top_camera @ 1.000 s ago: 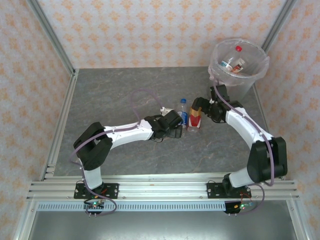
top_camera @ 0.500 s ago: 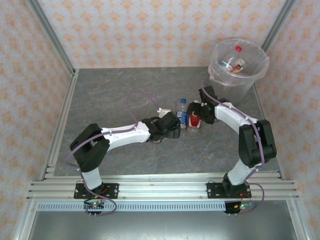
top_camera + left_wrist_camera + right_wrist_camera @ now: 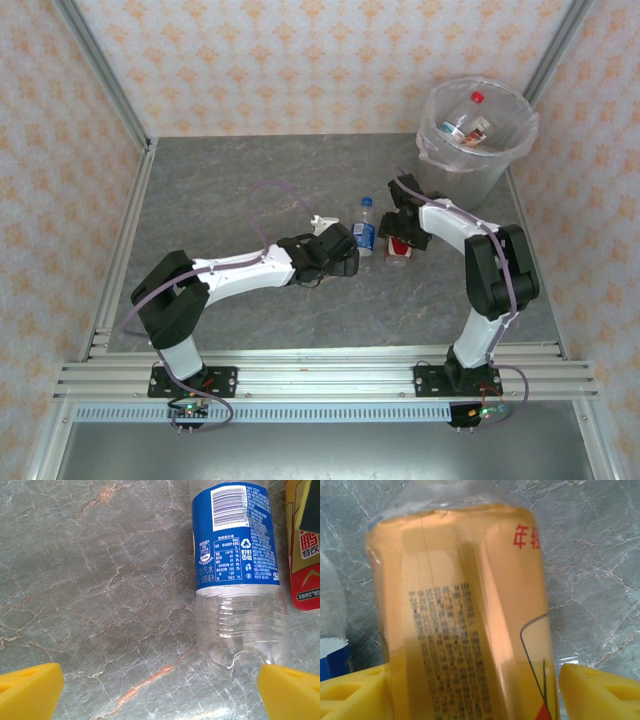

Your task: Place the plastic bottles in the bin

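The right gripper (image 3: 470, 694) is straddling the orange-labelled bottle (image 3: 465, 605) mid-table, its yellow fingers (image 3: 600, 690) standing apart with a sliver of table showing beside one pad, while the left gripper (image 3: 160, 690) is hanging wide open by the blue-labelled bottle (image 3: 235, 580) just beside it. With both bottles sitting so close, a pinch on the slick round label is risking a slip or a knock to the neighbour; the bin (image 3: 432, 125), holding other bottles (image 3: 468, 127), is standing well apart at the far right corner.

On the counter (image 3: 230, 190), the left bottle (image 3: 365, 228) sits just ahead of the left claw (image 3: 160, 692). The right bottle (image 3: 399, 250), beside it, sits within the right claw (image 3: 470, 690). The bin (image 3: 432, 115), far right, holds more bottles (image 3: 468, 127).
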`<state>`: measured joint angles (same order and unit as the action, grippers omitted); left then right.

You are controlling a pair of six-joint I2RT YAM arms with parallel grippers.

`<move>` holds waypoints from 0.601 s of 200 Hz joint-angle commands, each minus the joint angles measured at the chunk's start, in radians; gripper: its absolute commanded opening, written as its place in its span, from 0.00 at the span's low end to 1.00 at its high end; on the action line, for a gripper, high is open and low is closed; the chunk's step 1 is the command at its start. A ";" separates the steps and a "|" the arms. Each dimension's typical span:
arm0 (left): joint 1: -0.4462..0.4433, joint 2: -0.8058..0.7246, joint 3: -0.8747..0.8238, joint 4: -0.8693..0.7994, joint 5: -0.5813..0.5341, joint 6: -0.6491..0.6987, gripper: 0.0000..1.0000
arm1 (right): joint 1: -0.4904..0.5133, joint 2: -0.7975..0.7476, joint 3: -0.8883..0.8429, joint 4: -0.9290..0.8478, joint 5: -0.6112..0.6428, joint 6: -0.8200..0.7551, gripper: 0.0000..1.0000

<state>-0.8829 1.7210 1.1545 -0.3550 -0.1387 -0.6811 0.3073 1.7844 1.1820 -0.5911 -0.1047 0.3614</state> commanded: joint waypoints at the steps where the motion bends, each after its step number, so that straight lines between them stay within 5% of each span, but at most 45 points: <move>1: 0.001 -0.001 0.008 -0.019 -0.031 -0.009 1.00 | 0.001 0.055 0.054 -0.035 0.012 -0.040 0.80; 76: 0.000 -0.044 -0.026 0.007 -0.082 -0.038 1.00 | 0.001 0.118 0.073 -0.004 0.040 -0.077 0.88; 120: 0.002 -0.075 -0.035 -0.009 -0.156 -0.049 1.00 | 0.001 0.064 0.011 0.037 0.051 -0.084 0.72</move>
<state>-0.8829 1.6993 1.1339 -0.3511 -0.2043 -0.7094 0.3069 1.8957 1.2282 -0.5682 -0.0875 0.2905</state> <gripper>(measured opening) 0.999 0.763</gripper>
